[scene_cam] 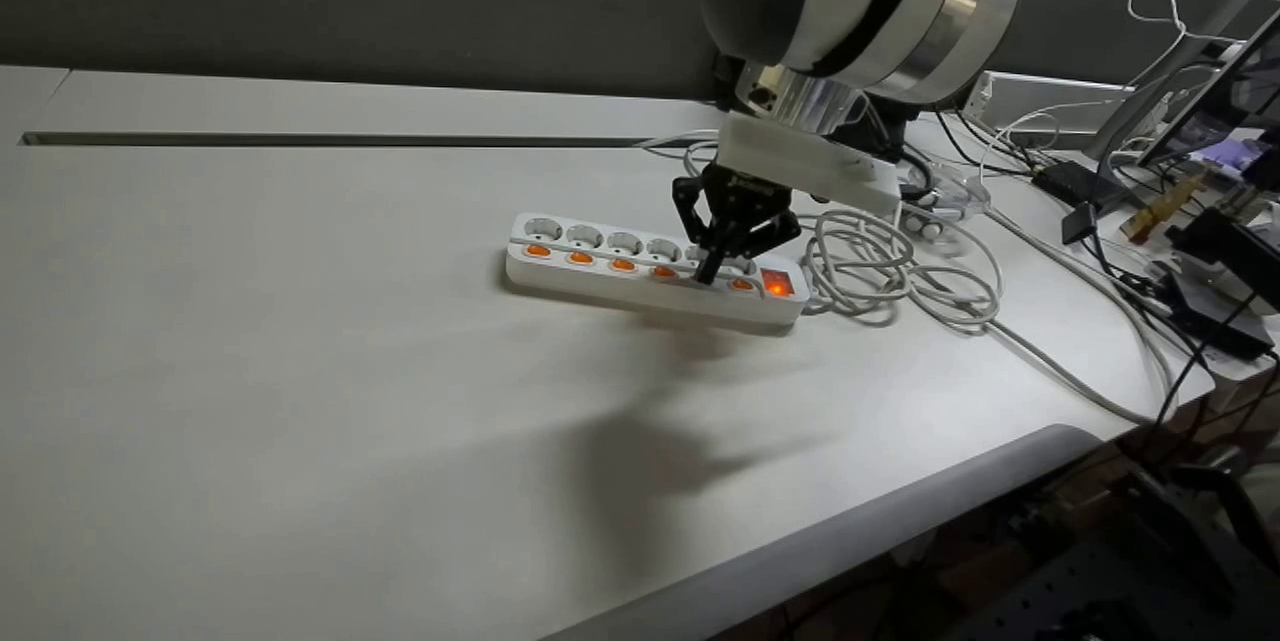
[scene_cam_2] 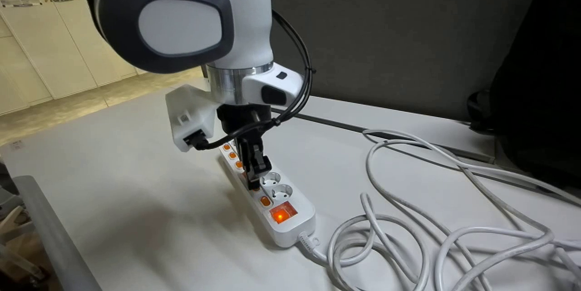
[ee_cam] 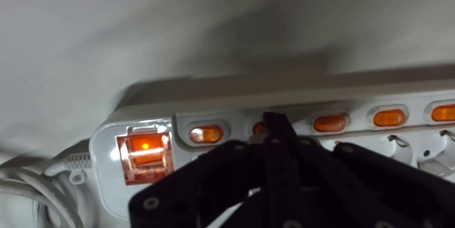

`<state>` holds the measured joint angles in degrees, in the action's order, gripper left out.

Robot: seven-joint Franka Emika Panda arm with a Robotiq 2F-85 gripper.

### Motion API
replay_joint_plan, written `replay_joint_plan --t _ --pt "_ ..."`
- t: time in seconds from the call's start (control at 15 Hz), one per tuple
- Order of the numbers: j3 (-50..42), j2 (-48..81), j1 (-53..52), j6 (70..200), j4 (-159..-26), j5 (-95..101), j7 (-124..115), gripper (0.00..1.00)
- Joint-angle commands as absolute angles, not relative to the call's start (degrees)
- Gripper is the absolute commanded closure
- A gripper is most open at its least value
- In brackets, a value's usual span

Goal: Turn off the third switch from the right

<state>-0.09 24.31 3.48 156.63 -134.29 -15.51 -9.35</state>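
Note:
A long white power strip (scene_cam: 610, 285) lies on the table, with a lit red main switch (scene_cam: 777, 282) at its corded end and several small orange switches in a row. Counting the main one, the third switch from the corded end is partly hidden behind my fingertips in the wrist view; its edge shows in an exterior view (scene_cam_2: 256, 189). The third small orange switch (ee_cam: 330, 123) lies uncovered beside it. My gripper (scene_cam: 706, 271) points down at the strip, fingers together and empty. Its tips (ee_cam: 277, 117) are at the partly hidden switch; I cannot tell whether they touch it.
Coiled white cable (scene_cam: 865, 266) lies beside the corded end, and also shows in an exterior view (scene_cam_2: 386, 232). A grey partition (scene_cam: 350, 1) stands behind the table (scene_cam: 250, 371). A monitor (scene_cam: 1220, 91) and loose cables crowd the far right.

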Motion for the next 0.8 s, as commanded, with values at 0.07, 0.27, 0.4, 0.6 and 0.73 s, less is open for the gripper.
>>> replay_joint_plan --t 0.07,0.27,0.4,0.6,0.73 --pt "-1.0 29.7 3.3 154.9 -133.0 -16.2 -12.2 1.0" --pt "1.5 30.0 5.5 153.8 -132.8 -19.5 -9.6 1.0" --pt "4.9 30.4 9.2 151.3 -132.2 -25.5 -4.6 1.0" --pt "4.9 31.1 10.8 146.4 -131.1 -29.9 -2.5 1.0" --pt "4.2 31.3 11.0 142.6 -130.2 -31.4 -3.3 1.0"
